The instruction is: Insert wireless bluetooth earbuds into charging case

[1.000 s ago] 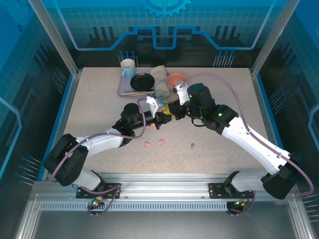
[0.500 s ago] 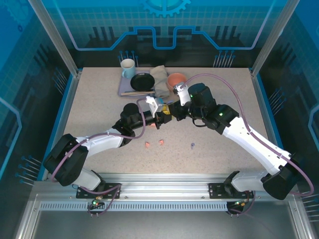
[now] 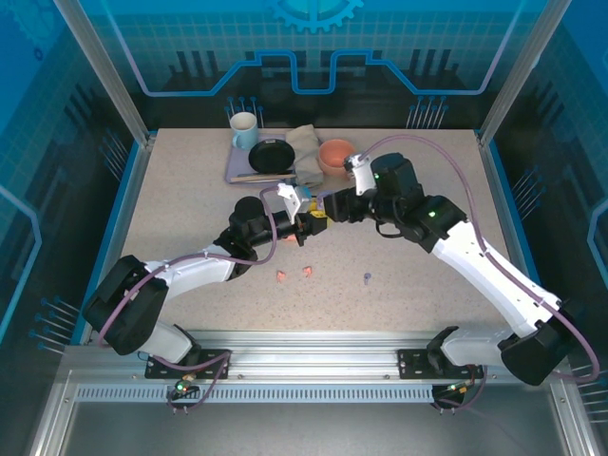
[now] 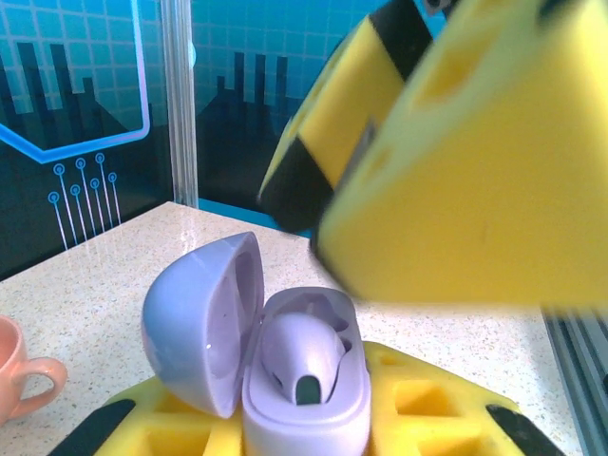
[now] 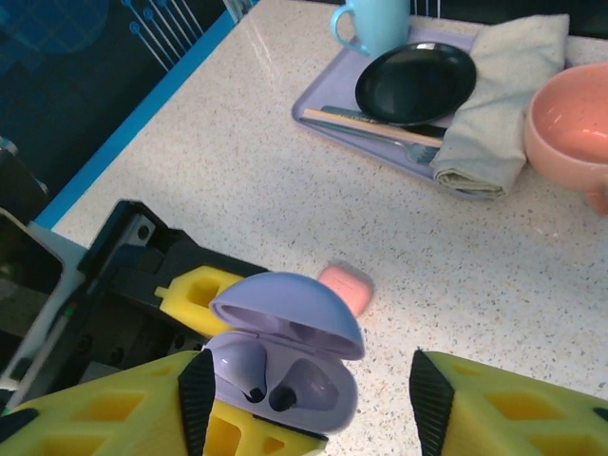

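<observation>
Left claw (image 3: 306, 226) pinches the open lilac charging case (image 4: 304, 399); seated lilac earbud (image 4: 299, 350) sits inside. Right claw (image 3: 330, 208) is spread and empty, straddling the case. We'd lift straight off, clear of its lid, then fetch the loose lilac earbud (image 3: 367, 277) right-front of the case.

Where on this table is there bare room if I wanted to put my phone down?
Widest bare table: back right, between the bowl and the right edge. Also back left, left of the tray. Crowded: the middle, where left arm and right arm meet at the lilac case, and the near strip holding three loose earbuds.
</observation>
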Robot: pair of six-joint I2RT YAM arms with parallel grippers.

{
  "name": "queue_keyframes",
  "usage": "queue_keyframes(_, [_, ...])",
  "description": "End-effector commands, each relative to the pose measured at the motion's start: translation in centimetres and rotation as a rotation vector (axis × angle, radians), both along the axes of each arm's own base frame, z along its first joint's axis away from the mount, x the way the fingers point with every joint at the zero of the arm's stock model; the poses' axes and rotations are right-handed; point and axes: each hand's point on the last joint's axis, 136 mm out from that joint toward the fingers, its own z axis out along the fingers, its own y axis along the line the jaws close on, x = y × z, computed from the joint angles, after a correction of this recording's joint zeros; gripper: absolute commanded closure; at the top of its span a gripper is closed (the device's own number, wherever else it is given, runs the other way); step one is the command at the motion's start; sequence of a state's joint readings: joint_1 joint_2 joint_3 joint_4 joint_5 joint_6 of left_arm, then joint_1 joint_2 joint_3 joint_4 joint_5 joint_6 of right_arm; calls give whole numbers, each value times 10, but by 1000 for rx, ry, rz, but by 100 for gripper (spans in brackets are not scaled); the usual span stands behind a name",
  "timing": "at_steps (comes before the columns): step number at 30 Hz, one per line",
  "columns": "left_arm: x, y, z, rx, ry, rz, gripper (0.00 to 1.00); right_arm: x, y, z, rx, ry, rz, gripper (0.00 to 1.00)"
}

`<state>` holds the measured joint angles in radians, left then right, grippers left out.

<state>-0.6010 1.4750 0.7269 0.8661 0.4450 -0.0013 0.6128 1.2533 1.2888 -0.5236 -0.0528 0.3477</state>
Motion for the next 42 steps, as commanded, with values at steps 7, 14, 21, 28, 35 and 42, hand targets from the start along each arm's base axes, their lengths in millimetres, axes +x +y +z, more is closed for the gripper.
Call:
queue_keyframes(7, [-1, 3, 15, -34, -51, 3, 100, -10, -29, 50, 189, 33, -113, 35])
queue_keyframes(14, [-1, 12, 14, -23, -67, 38, 100, -28, -113, -62, 16, 424, -574, 36])
queue_keyframes(21, [-4, 24, 19, -29, -82, 60, 100, -61, -129, -159, -94, 641, -743, 38])
queue_keyframes(28, [-8, 31, 21, -33, -87, 66, 100, -81, -119, -218, -240, 757, -835, 40])
queue_keyframes(35, [-11, 33, 19, -43, -83, 62, 100, -77, -102, -257, -256, 829, -840, 45])
queue_keyframes(42, [-12, 34, 15, -50, -76, 64, 100, -73, -96, -278, -297, 865, -831, 49])
